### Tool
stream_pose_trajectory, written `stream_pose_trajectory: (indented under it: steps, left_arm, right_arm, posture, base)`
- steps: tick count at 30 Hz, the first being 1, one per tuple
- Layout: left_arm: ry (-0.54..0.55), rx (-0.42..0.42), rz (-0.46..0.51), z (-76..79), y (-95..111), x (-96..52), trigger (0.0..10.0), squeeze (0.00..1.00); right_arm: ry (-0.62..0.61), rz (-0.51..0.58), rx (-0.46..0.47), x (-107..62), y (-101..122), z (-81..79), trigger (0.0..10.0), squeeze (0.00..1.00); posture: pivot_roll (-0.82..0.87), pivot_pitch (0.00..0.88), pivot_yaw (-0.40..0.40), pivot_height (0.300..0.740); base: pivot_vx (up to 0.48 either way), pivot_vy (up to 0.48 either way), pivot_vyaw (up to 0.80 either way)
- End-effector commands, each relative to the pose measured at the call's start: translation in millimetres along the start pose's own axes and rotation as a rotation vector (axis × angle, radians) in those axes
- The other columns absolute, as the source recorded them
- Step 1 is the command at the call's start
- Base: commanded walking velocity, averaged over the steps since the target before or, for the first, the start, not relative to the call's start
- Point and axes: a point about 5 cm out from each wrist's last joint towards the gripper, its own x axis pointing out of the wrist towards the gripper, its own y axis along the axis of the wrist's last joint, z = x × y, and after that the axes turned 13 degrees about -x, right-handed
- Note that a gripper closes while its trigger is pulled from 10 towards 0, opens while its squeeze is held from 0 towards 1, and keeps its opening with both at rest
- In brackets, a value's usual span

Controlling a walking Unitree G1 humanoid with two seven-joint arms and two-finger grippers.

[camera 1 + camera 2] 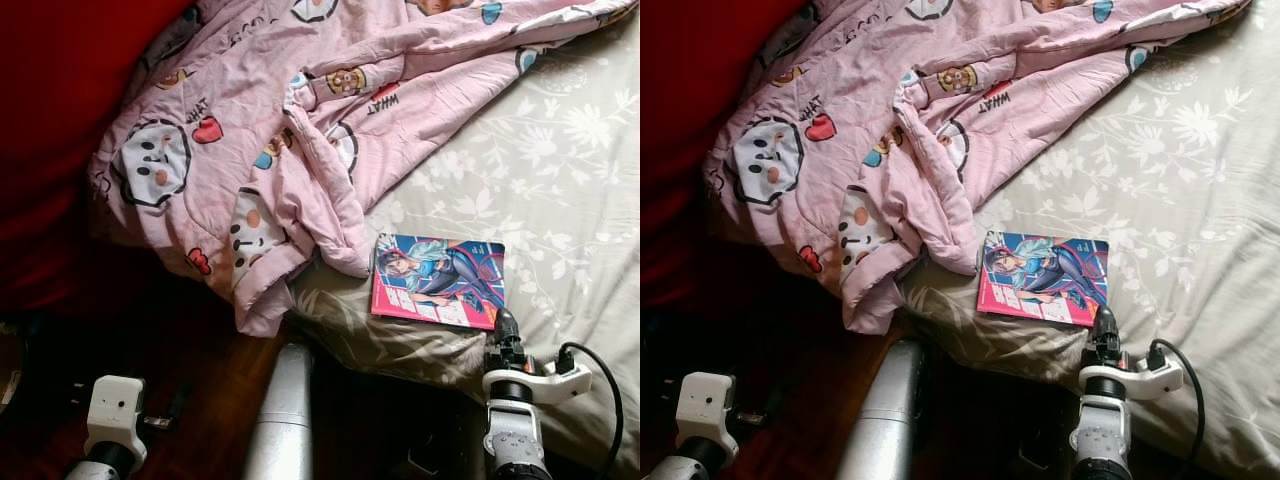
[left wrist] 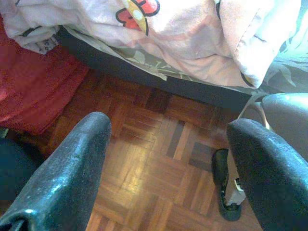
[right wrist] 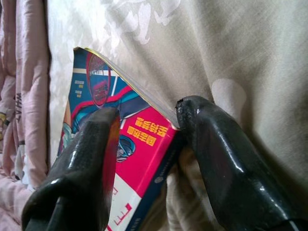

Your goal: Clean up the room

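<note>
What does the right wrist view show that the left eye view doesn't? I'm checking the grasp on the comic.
Right wrist view alone: the right end effector has one finger over the comic book cover, the other beside its corner. Left eye view alone: the left end effector low over the dark floor, and the whole pink blanket rumpled beside the comic. Both: comic, blanket edge, floral bedsheet.

Before you, a bed (image 1: 560,190) dressed in a pale floral sheet (image 1: 545,140), its dark base edge meeting a parquet floor (image 2: 159,163) of reddish-brown wood. You see a red fabric mass (image 1: 60,90) rising on the left, its lower part touching the floor beside the bed.
</note>
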Motion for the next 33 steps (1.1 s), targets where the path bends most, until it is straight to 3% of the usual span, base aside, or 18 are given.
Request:
stream_pose_trajectory:
  steps: [1,7,11,33]
  left_arm:
    - [0.014,0.029,-0.061,-5.1,-8.8,-9.4,10.0,0.0]
    - [0.016,0.032,-0.062,-4.5,-8.6,-8.6,10.0,0.0]
    - [0.017,0.033,-0.066,-5.3,-10.7,-7.0,10.0,0.0]
    - [0.028,0.037,-0.099,-20.0,-30.8,-4.2,10.0,0.0]
  right_arm:
    - [-0.121,-0.057,0.021,-20.7,-15.1,20.7,10.0,0.0]
    - [-0.152,-0.068,0.015,-23.9,-17.2,25.0,10.0,0.0]
    - [-0.135,-0.127,0.015,-25.2,-28.9,20.8,10.0,0.0]
    - [-0.126,-0.236,0.061,-26.8,-51.2,12.9,10.0,0.0]
  posture:
    - [0.3,0.537,0.231,0.608]
    - [0.3,0.537,0.231,0.608]
    - [0.3,0.535,0.233,0.608]
    - [0.31,0.537,0.234,0.608]
  base:
    - [0.0,0.0,0.0]
    - [0.0,0.0,0.0]
    - [0.0,0.0,0.0]
    - [0.0,0.0,0.0]
